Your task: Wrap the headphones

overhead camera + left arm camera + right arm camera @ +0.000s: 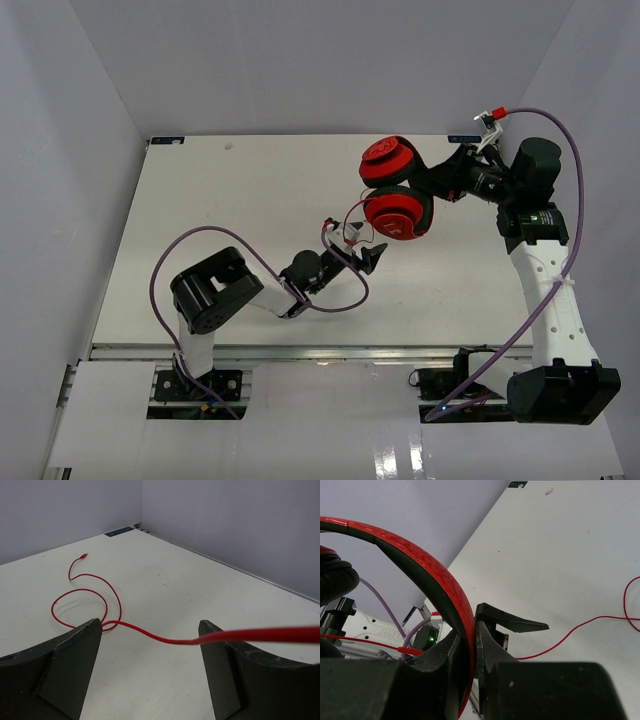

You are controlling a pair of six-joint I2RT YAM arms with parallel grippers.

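Note:
The headphones (396, 212) are lifted at the table's back right, their two round red earcups one above the other. My right gripper (447, 186) is shut on the black-and-red headband (425, 560), which runs between the jaws of the right gripper (469, 632). The thin red cord (165, 640) hangs from the headphones, crosses the gap of my open left gripper (150, 625) and lies over its right finger (240, 675). Beyond that, the cord loops on the table and ends in its plug (84, 555). From above, the left gripper (362, 247) sits just below the lower earcup.
A purple robot cable (200, 238) arcs over the left arm, and another (570, 200) runs along the right arm. Grey walls enclose the white table (250, 200) on three sides. A black marker (119, 531) sits at the far corner.

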